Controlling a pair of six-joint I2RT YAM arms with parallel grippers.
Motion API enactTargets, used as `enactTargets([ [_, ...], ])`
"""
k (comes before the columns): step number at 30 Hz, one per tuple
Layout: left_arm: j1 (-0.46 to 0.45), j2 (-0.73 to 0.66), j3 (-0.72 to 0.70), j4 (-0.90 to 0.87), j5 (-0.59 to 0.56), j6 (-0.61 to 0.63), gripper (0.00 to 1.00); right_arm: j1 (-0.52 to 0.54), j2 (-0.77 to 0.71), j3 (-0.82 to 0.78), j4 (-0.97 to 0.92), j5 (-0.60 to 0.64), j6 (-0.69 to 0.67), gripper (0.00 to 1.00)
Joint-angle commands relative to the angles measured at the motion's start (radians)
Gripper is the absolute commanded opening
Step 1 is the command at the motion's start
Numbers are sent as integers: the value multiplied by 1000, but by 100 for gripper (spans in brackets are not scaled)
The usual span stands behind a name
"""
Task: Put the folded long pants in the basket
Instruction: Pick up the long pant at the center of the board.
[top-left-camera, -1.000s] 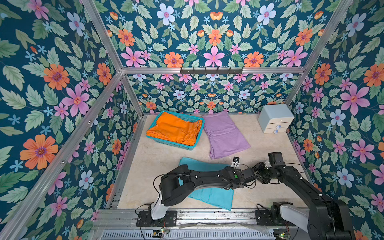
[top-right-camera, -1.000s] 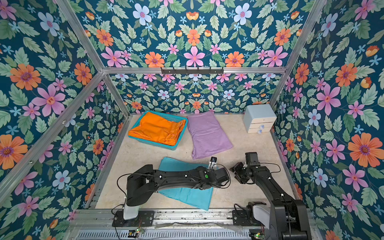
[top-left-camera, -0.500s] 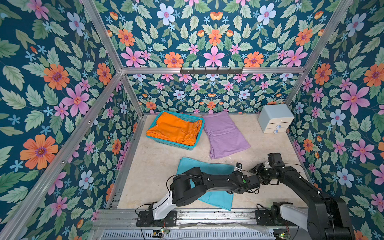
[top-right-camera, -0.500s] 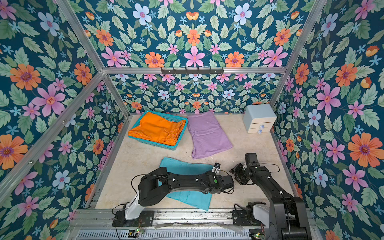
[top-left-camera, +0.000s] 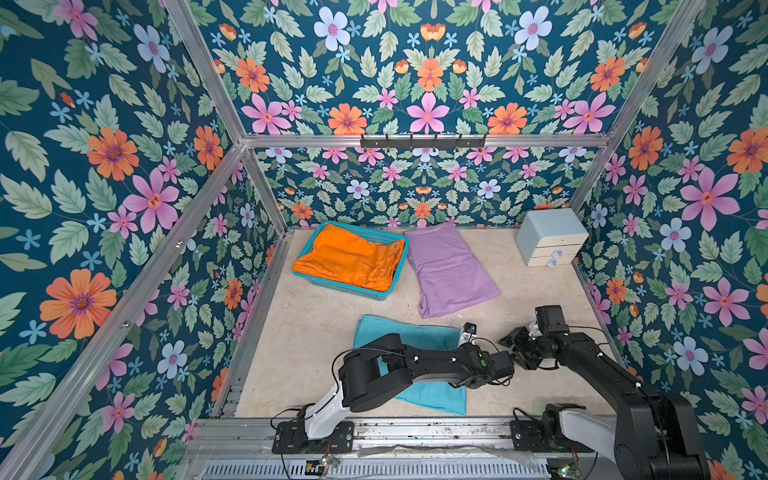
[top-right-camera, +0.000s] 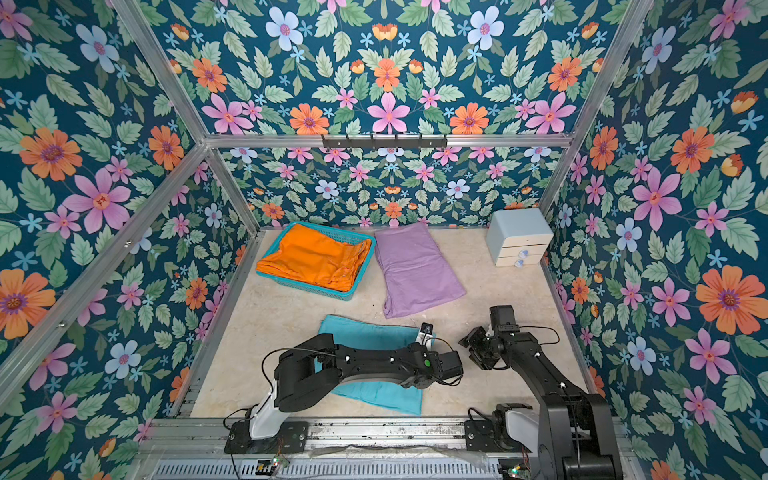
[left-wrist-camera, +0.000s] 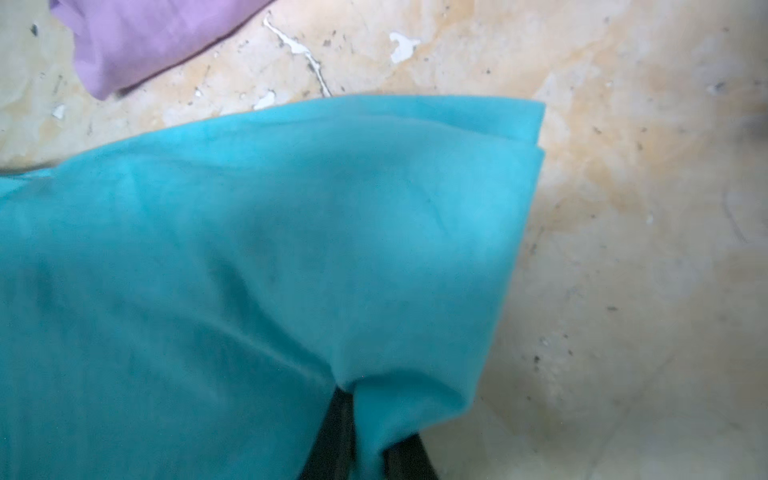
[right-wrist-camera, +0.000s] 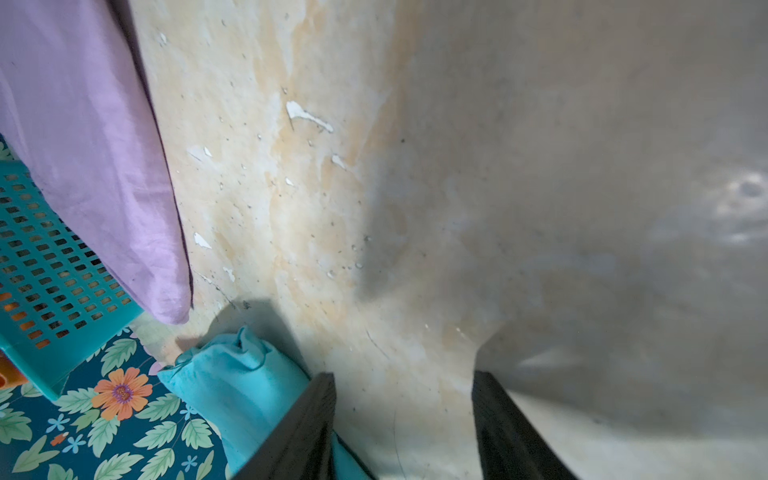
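Note:
Turquoise folded long pants (top-left-camera: 415, 336) (top-right-camera: 374, 337) lie at the front of the floor under my left arm. My left gripper (left-wrist-camera: 365, 419) is shut on a pinched fold at their right edge; in both top views its fingers are hidden beneath the wrist (top-left-camera: 486, 363). Just to the right, my right gripper (right-wrist-camera: 403, 376) (top-left-camera: 515, 349) is open over bare floor, both fingers clear of the turquoise cloth (right-wrist-camera: 241, 382). Orange pants (top-left-camera: 349, 262) (top-right-camera: 316, 262) fill the teal basket (top-left-camera: 332, 286) (top-right-camera: 305, 286) at the back left. Lilac pants (top-left-camera: 449, 270) (top-right-camera: 415, 266) lie beside it.
A pale grey-blue drawer box (top-left-camera: 548, 237) (top-right-camera: 519, 237) stands at the back right corner. Flowered walls with aluminium posts close in the floor on three sides. A black hook rail (top-left-camera: 422, 141) is fixed to the back wall.
My left arm has reached further right and down to the turquoise pants' right edge, and its gripper has shut on the cloth. The right arm has hardly moved.

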Motion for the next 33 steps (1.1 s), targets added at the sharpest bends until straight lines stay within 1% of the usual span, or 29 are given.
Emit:
enactTargets([
  [1, 20, 20, -50, -94, 154, 10, 0, 0, -4, 1, -16, -2, -14, 57],
  [3, 17, -24, -54, -92, 100, 14, 0, 0, 2, 0, -14, -2, -18, 57],
  [5, 18, -94, -75, -35, 91, 52, 0, 0, 10, 0, -8, -16, -25, 58],
  [7, 26, -161, -82, 44, 129, 114, 0, 0, 17, 0, -2, -31, -36, 57],
  [9, 35, -208, -52, 107, 188, 171, 0, 0, 20, 5, 0, -41, -47, 56],
  [11, 37, -229, 12, 134, 242, 199, 0, 0, 18, 20, -12, -35, -56, 57],
  [14, 37, -216, 182, 138, 355, 248, 0, -2, 15, 57, -44, -7, -66, 56],
  [17, 37, -219, 335, 154, 464, 266, 0, -25, 23, 94, -68, 17, -70, 56],
  [20, 52, -272, 436, 160, 505, 283, 0, -68, 46, 122, -73, 3, -75, 57],
  [22, 79, -352, 430, 155, 499, 283, 0, -81, 66, 145, -85, 0, -87, 57],
  [23, 102, -411, 385, 163, 482, 283, 0, -82, 75, 159, -93, 1, -95, 56],
  [25, 182, -556, 202, 204, 496, 249, 0, -82, 89, 177, -106, 1, -107, 57],
  [27, 312, -736, -69, 287, 534, 195, 0, -82, 97, 193, -125, 13, -125, 57],
  [28, 378, -811, -179, 306, 560, 179, 0, -82, 98, 197, -131, 19, -129, 57],
  [30, 539, -970, -402, 310, 598, 172, 0, -82, 96, 199, -135, 29, -140, 56],
  [32, 671, -1068, -591, 337, 701, 177, 0, -82, 98, 193, -129, 25, -144, 57],
  [33, 713, -1099, -681, 348, 719, 178, 0, -82, 103, 185, -120, 21, -150, 57],
])
